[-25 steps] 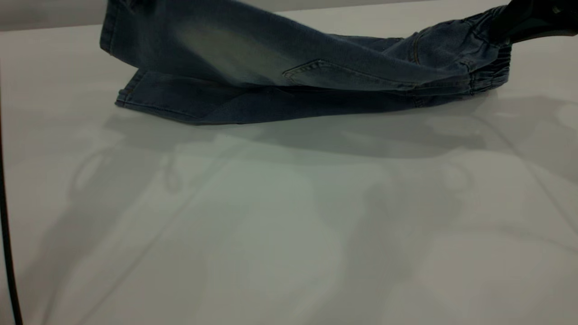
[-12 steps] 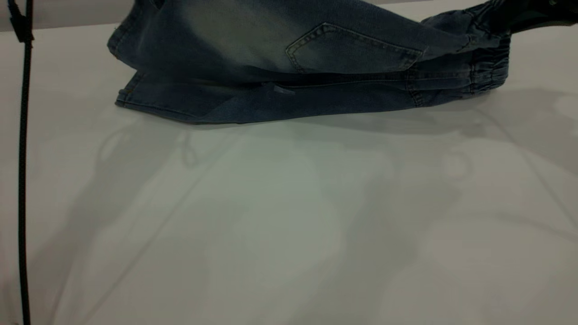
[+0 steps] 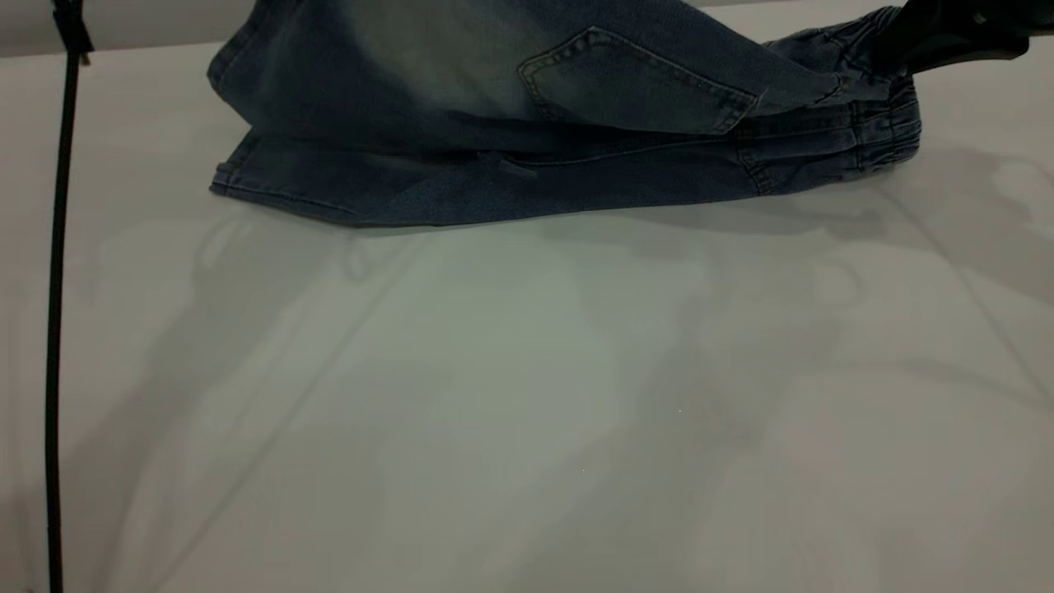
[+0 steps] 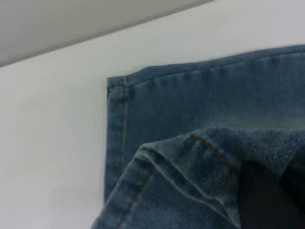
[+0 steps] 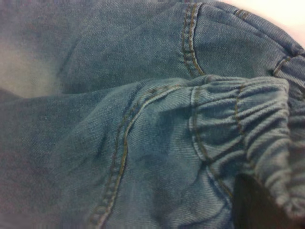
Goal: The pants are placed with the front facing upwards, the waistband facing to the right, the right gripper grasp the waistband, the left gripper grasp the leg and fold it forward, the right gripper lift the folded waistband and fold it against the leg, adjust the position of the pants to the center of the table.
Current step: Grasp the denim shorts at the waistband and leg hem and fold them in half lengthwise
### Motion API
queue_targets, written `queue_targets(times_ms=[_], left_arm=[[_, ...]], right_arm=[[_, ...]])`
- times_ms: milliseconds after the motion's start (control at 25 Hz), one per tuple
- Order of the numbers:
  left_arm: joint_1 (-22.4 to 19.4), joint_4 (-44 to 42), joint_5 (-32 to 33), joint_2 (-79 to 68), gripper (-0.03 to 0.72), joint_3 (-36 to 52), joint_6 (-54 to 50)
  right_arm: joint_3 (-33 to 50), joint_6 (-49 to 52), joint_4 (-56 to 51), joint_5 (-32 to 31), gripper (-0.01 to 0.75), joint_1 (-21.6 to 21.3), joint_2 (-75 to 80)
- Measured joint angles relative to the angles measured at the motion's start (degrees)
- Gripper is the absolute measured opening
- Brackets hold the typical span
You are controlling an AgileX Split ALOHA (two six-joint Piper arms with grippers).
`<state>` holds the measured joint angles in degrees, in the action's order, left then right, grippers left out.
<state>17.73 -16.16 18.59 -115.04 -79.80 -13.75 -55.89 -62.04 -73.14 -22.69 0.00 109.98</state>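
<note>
The blue denim pants (image 3: 494, 165) lie at the far side of the white table (image 3: 527, 395), waistband (image 3: 885, 132) to the right. One leg rests flat; the other leg (image 3: 395, 74) is held up over it, back pocket (image 3: 634, 86) showing. In the left wrist view my left gripper (image 4: 267, 200) is shut on the raised leg's hem (image 4: 162, 176), above the flat leg's hem (image 4: 190, 95). It is out of the exterior view. My right gripper (image 3: 947, 33) is shut on the ruched waistband (image 5: 252, 119), with one dark finger (image 5: 252, 205) showing under the gathered fabric.
A black cable (image 3: 56, 329) hangs down the left edge of the exterior view. The wide near part of the table (image 3: 527, 494) carries only shadows. The table's far edge (image 4: 95, 40) runs just beyond the pants.
The raised leg has swung over the flat leg, its hem shifting right and the back pocket turning into view. The waistband end came down a little. The black cable moved in from the left.
</note>
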Motion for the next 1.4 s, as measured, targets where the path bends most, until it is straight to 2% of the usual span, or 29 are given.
queue_targets(times_ms=[200, 320, 480, 720, 800, 920, 1160, 1400], left_arm=[[0.0, -0.4, 1.6, -0.9, 0.036, -2.1, -0.2], [-0.1, -0.4, 1.9, -1.0, 0.036, -2.1, -0.2], [-1.1, -0.4, 1.7, -1.7, 0.036, -2.1, -0.2], [-2.3, -0.2, 2.2, -3.2, 0.036, -2.1, -0.4], [-2.6, -0.2, 1.6, -3.4, 0.036, -2.1, -0.4], [-3.4, -0.2, 2.2, -4.2, 0.036, -3.9, -0.4], [-3.9, -0.4, 8.4, -6.8, 0.036, -10.7, -0.1], [-3.9, -0.4, 11.5, -10.0, 0.036, -15.9, 1.0]], right_arm=[[0.0, 0.0, -0.1, 0.6, 0.047, 0.0, 0.0], [0.0, -0.2, -0.2, 0.6, 0.099, 0.0, 0.0], [0.0, -0.2, -0.2, 0.6, 0.252, 0.0, 0.0], [0.0, -0.2, -0.2, 0.9, 0.551, 0.0, 0.0], [0.0, -0.2, -0.2, 1.4, 0.606, 0.0, 0.0], [0.0, -0.2, -0.2, 1.7, 0.630, 0.0, 0.0], [0.0, -0.2, -0.2, 2.4, 0.625, 0.0, -0.6], [-0.4, -0.2, -0.1, 2.7, 0.606, 0.0, -1.9]])
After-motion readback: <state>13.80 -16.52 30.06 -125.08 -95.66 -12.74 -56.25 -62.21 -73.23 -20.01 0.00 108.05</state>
